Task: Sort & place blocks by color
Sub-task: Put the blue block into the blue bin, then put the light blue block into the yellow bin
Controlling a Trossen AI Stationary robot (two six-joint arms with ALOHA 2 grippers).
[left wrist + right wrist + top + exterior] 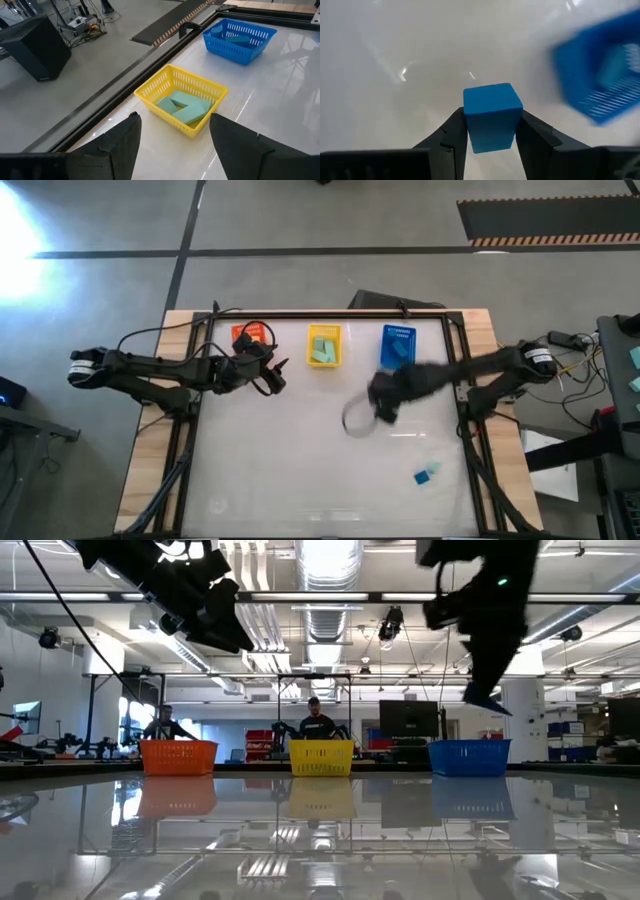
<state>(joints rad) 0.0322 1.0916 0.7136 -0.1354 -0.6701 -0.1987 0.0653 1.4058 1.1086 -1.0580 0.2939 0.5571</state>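
Risk: your right pincer [491,131], clamping a blue cube [492,116] near the blue bin [397,346], may drop it short.

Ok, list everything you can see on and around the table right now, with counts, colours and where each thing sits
Orange bin: one, far edge, leftmost.
Yellow bin: one, far edge, middle.
Blue bin: one, far edge, rightmost.
Teal blocks in the yellow bin: at least two, pale teal.
Blocks in the blue bin: blue, count unclear.
Loose blocks: two, one blue and one teal, near right of the table.
Blue cube: one, held in the air near the blue bin.
People: two, in the room behind the bins.
Left gripper: open, beside the orange bin.
Right gripper: jaws shut on the blue cube.
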